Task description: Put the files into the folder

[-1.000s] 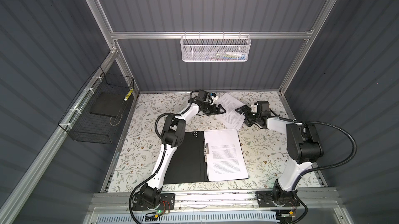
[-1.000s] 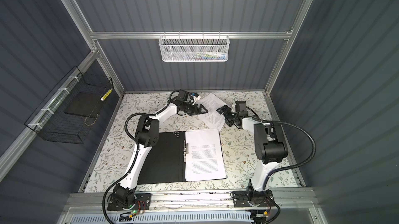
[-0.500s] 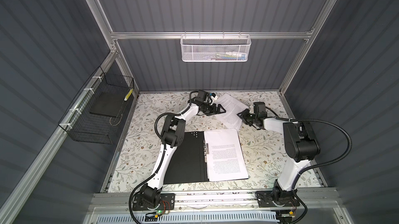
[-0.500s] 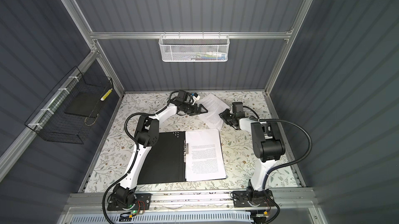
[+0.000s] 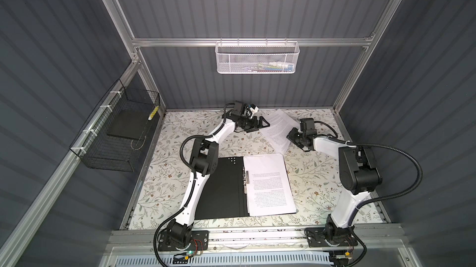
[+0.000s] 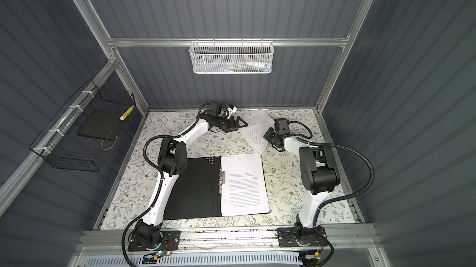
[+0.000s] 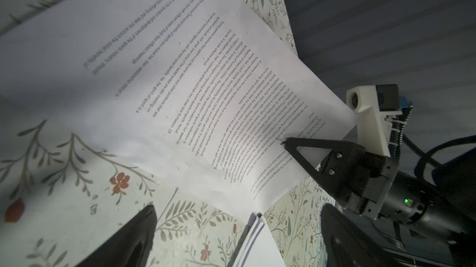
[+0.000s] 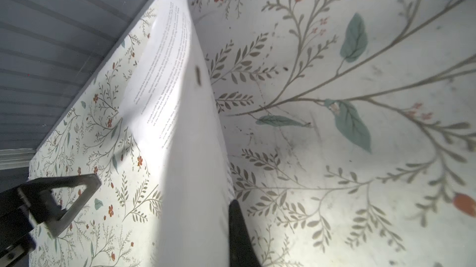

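The right gripper (image 5: pixel 292 136) has its jaws shut tight. They pinch the edge of a loose sheet (image 5: pixel 280 130) at the back of the table (image 5: pixel 167 175). In the right wrist view that edge stands up off the table and runs down between the fingers (image 8: pixel 238 229). The far end of the sheet looks like it lies on the table.

The left gripper (image 5: pixel 260 124) has its jaws wide open and holds nothing. It hangs just beside the other side of the same sheet. In the left wrist view no second sheet shows under the loose sheet.

Nearer the front, the folder (image 5: pixel 226 188) lies open and flat, with its black inside facing up. A stack of sheets (image 5: pixel 268 183) lies on its right side, just beside the metal clip (image 5: pixel 246 178). The stack looks neat and square.

So part of the job looks done, because some files are in the folder. At least one file is not in it yet, and its near corner reaches right to the folder. The pinched sheet has to come up, go over to the folder and lie on the stack. I cannot tell if more sheets hide under that sheet.
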Tool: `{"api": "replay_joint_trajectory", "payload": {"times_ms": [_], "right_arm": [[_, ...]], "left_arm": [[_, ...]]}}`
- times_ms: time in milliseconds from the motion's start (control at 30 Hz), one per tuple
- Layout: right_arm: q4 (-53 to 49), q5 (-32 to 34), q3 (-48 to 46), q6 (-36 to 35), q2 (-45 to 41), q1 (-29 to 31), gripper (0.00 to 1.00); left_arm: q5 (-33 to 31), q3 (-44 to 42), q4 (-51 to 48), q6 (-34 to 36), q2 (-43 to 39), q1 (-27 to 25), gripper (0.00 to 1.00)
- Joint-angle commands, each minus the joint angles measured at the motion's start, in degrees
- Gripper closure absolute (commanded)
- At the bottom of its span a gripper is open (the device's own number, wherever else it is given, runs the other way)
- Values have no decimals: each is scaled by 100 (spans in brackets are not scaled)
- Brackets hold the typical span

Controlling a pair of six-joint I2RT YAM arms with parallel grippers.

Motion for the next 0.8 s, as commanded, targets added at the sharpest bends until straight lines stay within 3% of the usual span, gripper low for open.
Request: {"api": "replay_joint_trajectory", "payload": {"times_ms": [0, 233, 433, 633, 767], "right_arm": [[-225, 308, 268, -111, -602, -46, 100], [-641, -45, 20, 421, -1936, -38, 100], [-649, -419, -992, 1268, -3148, 449, 100], [-129, -31, -2482, 1683, -4392, 1597, 100], [-91, 987, -3624, 2231, -5023, 2481, 100]], "left_arm": [[-379, -601, 354, -51, -1302, 34, 0], [-1484, -2705, 135, 313, -3371, 27, 0], [-1975, -4206, 81, 442, -4774, 30, 0], [-1736, -5239, -21, 457, -5650, 27, 0], [-1826, -5622, -204, 574, -6170, 29, 0]]}}
